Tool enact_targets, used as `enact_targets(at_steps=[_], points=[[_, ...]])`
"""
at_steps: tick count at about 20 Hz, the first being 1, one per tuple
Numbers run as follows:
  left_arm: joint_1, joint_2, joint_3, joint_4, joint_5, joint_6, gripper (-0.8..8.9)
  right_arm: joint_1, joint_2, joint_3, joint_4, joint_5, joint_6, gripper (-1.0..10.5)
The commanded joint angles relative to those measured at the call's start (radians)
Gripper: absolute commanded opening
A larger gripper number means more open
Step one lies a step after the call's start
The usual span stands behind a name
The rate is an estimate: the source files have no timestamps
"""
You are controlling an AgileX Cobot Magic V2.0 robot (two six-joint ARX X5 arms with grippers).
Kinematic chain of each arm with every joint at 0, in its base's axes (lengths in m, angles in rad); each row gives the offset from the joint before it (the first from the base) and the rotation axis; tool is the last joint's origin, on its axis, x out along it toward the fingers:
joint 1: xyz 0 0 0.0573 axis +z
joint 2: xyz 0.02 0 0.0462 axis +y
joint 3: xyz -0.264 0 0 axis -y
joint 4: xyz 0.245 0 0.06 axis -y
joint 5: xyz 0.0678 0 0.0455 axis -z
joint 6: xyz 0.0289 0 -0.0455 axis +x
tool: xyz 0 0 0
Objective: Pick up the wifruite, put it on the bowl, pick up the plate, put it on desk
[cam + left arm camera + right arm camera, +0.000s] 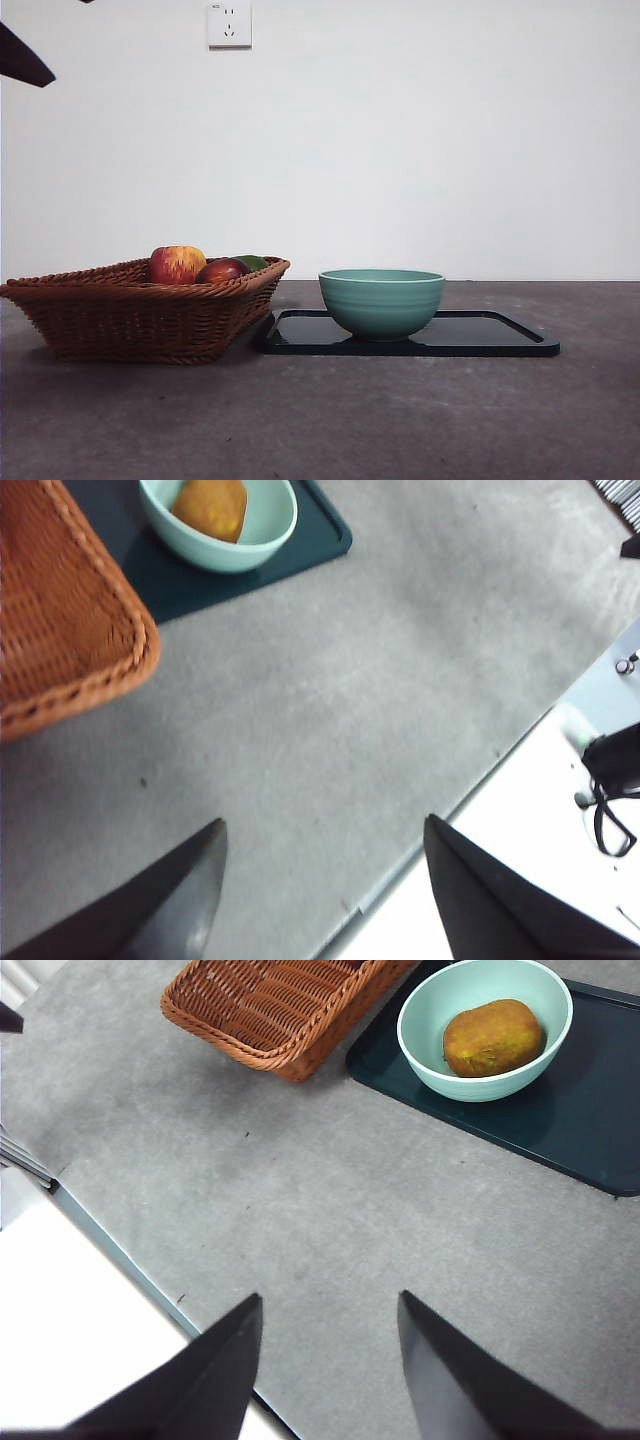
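Observation:
The brown oval wifruite [493,1037] lies inside the teal bowl [430,1045], also seen from the left wrist as wifruite [210,507] in bowl [265,540]. In the front view the bowl [381,301] stands on the dark rectangular plate [500,338] and its wall hides the fruit. The plate [590,1120] rests on the grey desk [400,420]. My left gripper [325,825] hangs open and empty over the desk's near edge, well away from the bowl. My right gripper [330,1298] is likewise open and empty above bare desk [300,1210].
A wicker basket [130,315] sits left of the plate, holding a red-yellow apple [177,264], a dark red fruit [222,270] and something green. One arm's black tip [20,60] shows at the top left corner. The desk's front edge [110,1250] runs below both grippers.

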Motion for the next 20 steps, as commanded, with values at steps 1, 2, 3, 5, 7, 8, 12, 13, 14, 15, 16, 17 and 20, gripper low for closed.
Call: enact_targets(at_steps=[1,2,3,5,7,8,12,13,14,15,16,17,20], points=[[-0.005,0.012,0.013,0.048,0.004,0.004,3.12,0.006,0.006,0.01,0.005,-0.005,0.001,2.2],[-0.005,0.022,0.023,0.054,0.003,0.004,3.12,0.006,0.006,0.01,0.005,-0.005,0.001,2.2],[-0.005,0.045,0.044,0.058,0.002,0.005,3.12,0.006,0.006,0.01,0.005,-0.005,0.001,2.2],[-0.005,0.105,0.091,0.078,-0.003,0.012,3.13,0.006,0.006,0.01,0.005,-0.005,0.001,2.2],[-0.006,0.189,0.156,0.1,-0.003,0.032,3.13,0.006,0.006,0.01,0.005,-0.006,0.001,2.2],[-0.006,0.241,0.196,0.104,-0.004,0.044,3.13,0.006,0.006,0.01,0.005,-0.006,0.001,2.2],[-0.007,0.473,0.389,0.101,-0.028,0.122,3.13,0.006,0.005,0.01,-0.007,-0.005,0.0,2.2],[-0.01,0.526,0.435,0.101,-0.031,0.137,3.13,0.006,0.005,0.01,-0.013,-0.005,-0.001,2.2],[-0.013,0.589,0.491,0.101,-0.033,0.149,3.13,0.006,0.005,0.01,-0.015,-0.006,-0.001,2.2],[-0.013,0.644,0.537,0.102,-0.033,0.164,3.13,0.006,0.005,0.01,-0.015,-0.006,-0.001,2.2],[-0.013,0.695,0.58,0.104,-0.034,0.174,3.12,0.006,0.005,0.01,-0.015,-0.006,-0.001,2.2],[-0.014,0.749,0.62,0.109,-0.034,0.182,3.12,0.006,0.005,0.01,-0.015,-0.006,-0.001,2.2],[-0.019,0.883,0.706,0.138,-0.037,0.206,3.12,0.006,0.005,0.01,-0.016,-0.005,-0.001,2.2]])
